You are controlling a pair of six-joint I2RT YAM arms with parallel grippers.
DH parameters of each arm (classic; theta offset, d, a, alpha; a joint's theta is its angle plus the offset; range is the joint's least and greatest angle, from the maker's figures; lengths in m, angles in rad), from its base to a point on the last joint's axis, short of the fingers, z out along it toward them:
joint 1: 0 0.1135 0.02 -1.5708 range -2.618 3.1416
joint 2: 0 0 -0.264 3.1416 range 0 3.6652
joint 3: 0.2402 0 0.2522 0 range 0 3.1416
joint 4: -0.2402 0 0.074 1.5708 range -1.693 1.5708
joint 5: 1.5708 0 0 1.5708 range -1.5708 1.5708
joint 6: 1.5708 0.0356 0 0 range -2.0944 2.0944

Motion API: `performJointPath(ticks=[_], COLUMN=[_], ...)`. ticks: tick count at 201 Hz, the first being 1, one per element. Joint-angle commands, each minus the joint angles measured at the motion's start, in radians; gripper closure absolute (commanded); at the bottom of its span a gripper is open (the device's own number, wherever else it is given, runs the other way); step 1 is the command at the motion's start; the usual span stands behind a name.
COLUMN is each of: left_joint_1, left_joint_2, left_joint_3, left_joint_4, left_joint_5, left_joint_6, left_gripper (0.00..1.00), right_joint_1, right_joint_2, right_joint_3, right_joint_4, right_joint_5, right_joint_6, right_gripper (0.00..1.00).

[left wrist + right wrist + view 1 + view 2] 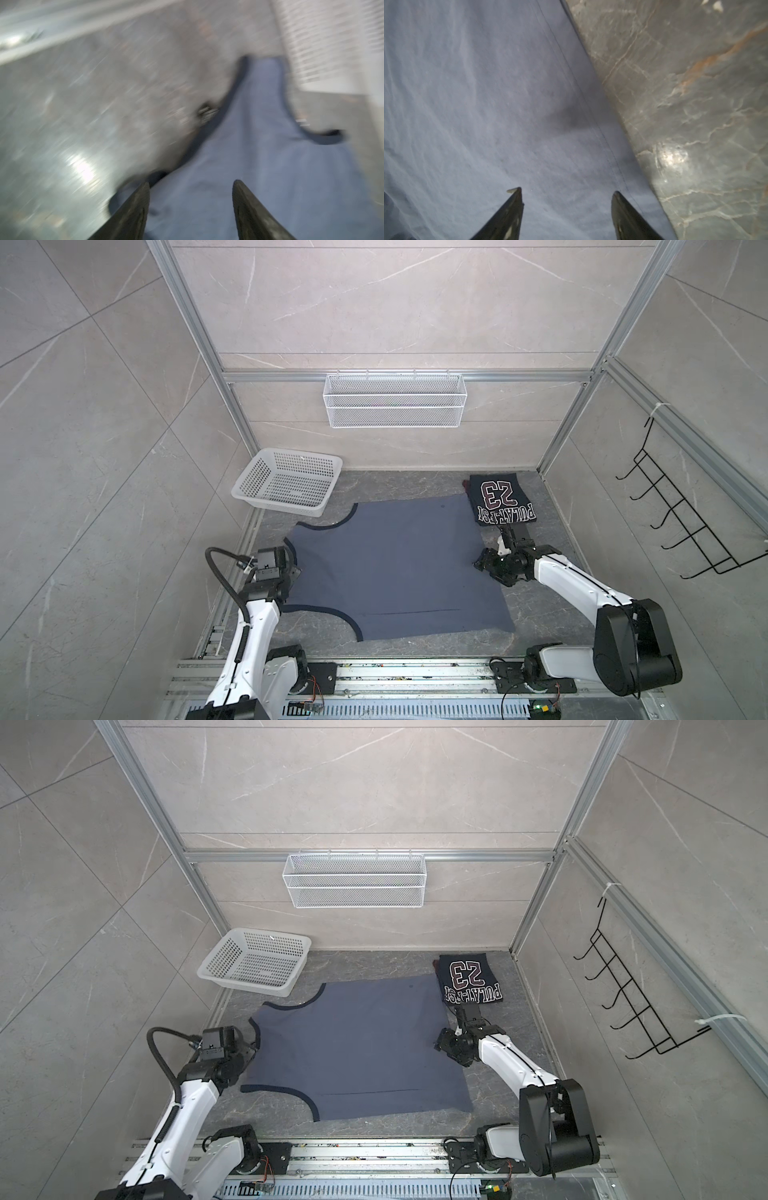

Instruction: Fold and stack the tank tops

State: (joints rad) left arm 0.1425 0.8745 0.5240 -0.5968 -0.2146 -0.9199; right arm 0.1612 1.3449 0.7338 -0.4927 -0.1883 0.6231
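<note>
My left fingers and right fingers are open, empty | blue-grey tank top flat on surface, folded navy tank top at its far corner | risk: I may grab unevenly, fold crooked

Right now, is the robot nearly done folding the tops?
About halfway. Done: the navy tank top lies folded at the back right. In hand: the blue-grey tank top is spread flat, with the left gripper and right gripper open over its edges, gripping nothing. Left: fold it and stack it on the navy one.
</note>
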Motion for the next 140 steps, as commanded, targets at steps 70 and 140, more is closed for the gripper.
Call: performJointPath(ticks=[70, 140], left_joint_1=[0.053, -0.041], left_joint_2=[0.266, 0.012], left_joint_3=[0.012, -0.005], left_joint_4=[0.091, 0.187], left_joint_5=[0.060, -0.019], left_joint_6=[0.062, 0.067], left_gripper=[0.56, 0.87], right_joint_1=[-0.001, 0.000], right_joint_2=[0.007, 0.007], right_joint_3=[-0.039, -0.043], right_joint_4=[0.033, 0.038], right_joint_5=[-0.077, -0.086], right_joint_6=[-0.031, -0.031], right_gripper=[0.31, 0.31])
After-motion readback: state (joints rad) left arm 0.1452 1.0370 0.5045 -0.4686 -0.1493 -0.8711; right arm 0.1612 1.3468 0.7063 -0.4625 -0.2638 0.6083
